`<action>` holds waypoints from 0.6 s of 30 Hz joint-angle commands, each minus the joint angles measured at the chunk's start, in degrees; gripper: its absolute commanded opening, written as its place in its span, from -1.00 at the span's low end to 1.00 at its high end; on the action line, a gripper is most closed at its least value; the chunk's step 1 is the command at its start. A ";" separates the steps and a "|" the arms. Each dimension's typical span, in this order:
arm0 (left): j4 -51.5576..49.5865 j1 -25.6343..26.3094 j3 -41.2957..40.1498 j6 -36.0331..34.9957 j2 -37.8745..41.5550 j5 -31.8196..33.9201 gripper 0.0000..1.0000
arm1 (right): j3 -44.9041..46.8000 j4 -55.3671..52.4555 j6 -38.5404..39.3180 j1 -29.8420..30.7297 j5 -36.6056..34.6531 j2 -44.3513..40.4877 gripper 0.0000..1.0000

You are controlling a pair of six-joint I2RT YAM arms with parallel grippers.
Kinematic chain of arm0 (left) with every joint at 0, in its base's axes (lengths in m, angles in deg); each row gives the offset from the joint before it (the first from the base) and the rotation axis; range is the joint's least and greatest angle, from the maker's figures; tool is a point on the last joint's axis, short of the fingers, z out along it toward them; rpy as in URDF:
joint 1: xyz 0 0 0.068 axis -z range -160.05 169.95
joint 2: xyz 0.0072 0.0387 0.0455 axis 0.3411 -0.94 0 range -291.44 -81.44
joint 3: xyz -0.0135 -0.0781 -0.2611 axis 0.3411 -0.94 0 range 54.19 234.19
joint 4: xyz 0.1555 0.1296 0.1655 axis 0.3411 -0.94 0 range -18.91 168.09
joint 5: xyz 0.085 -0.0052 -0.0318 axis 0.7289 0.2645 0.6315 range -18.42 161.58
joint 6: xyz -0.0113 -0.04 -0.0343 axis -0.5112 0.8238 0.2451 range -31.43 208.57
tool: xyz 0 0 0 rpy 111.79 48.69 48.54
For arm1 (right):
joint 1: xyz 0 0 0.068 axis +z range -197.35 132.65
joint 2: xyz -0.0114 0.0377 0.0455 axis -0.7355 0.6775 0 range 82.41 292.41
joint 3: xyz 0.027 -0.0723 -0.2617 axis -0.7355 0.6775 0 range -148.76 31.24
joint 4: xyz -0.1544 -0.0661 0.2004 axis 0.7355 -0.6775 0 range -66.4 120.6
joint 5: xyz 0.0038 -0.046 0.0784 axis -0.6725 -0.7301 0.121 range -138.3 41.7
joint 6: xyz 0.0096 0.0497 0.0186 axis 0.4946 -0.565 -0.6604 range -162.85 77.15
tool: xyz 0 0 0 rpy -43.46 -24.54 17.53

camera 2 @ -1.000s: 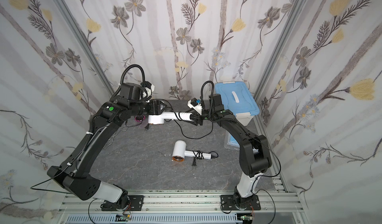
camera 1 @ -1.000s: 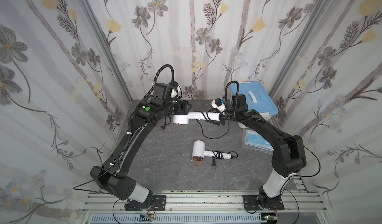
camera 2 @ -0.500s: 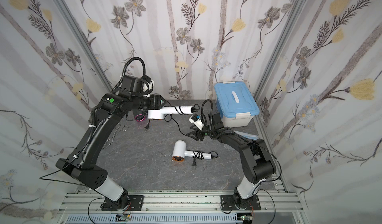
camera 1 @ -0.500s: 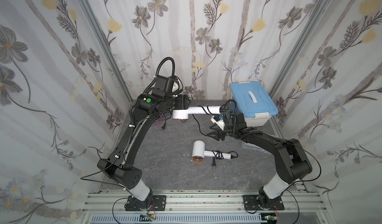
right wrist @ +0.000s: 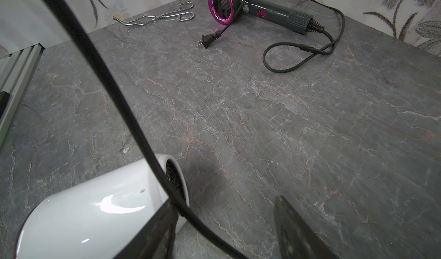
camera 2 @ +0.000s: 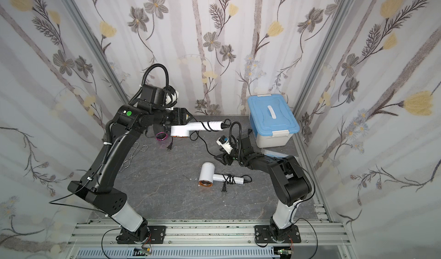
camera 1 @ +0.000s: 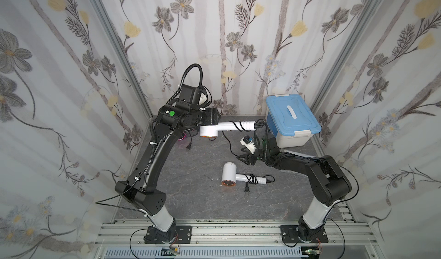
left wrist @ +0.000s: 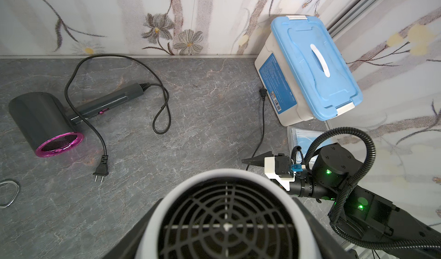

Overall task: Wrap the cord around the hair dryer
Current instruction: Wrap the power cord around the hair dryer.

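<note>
A: Where is the hair dryer [camera 1: 229, 126]?
B: It is lifted near the back wall, its head clamped in the left gripper [camera 1: 211, 124]. Its cord [right wrist: 108, 78] droops to the right gripper [camera 1: 242, 155], whose jaws stand apart, the cord against one finger.
A: Any room to move?
B: The table [camera 1: 191, 198] is open toward the front rail. A second dryer [camera 1: 230, 176] lies at the centre. A box [camera 1: 291, 117] fills the back right corner.

smooth white plastic hair dryer [camera 1: 209, 130]
</note>
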 commanded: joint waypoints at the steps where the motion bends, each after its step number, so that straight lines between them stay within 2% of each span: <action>1: 0.12 -0.29 1.50 0.29 -0.35 -0.86 -1.00 | -0.21 5.00 -2.23 0.27 0.82 0.99 0.23; 4: 0.24 -0.75 1.63 0.46 -0.64 -1.27 -1.00 | 0.32 5.99 -2.96 0.30 1.28 1.36 0.05; 5: 0.36 -0.83 1.61 0.62 -0.75 -1.40 -1.00 | 0.41 6.10 -3.21 0.28 1.49 1.41 -0.09; 7: 0.54 -1.08 1.61 0.73 -0.79 -1.24 -1.00 | 0.66 6.09 -3.74 0.24 1.47 1.35 -0.50; 10: 0.79 -1.95 1.24 1.10 -0.93 0.19 -1.00 | 2.47 7.09 -4.75 0.31 1.28 -0.31 -0.71; 12: 1.59 -3.20 0.38 1.90 -0.84 3.30 -1.00 | 3.29 6.44 -5.42 0.31 1.04 -1.64 -1.00; 15: 3.34 -5.34 -1.58 1.79 -0.87 11.98 -1.00 | 3.11 2.66 -5.36 0.99 -0.42 -4.09 -1.00; 18: 7.26 -8.02 -4.75 2.55 -1.16 18.15 -1.00 | 1.49 -4.84 -1.61 3.83 -8.28 -7.76 -1.00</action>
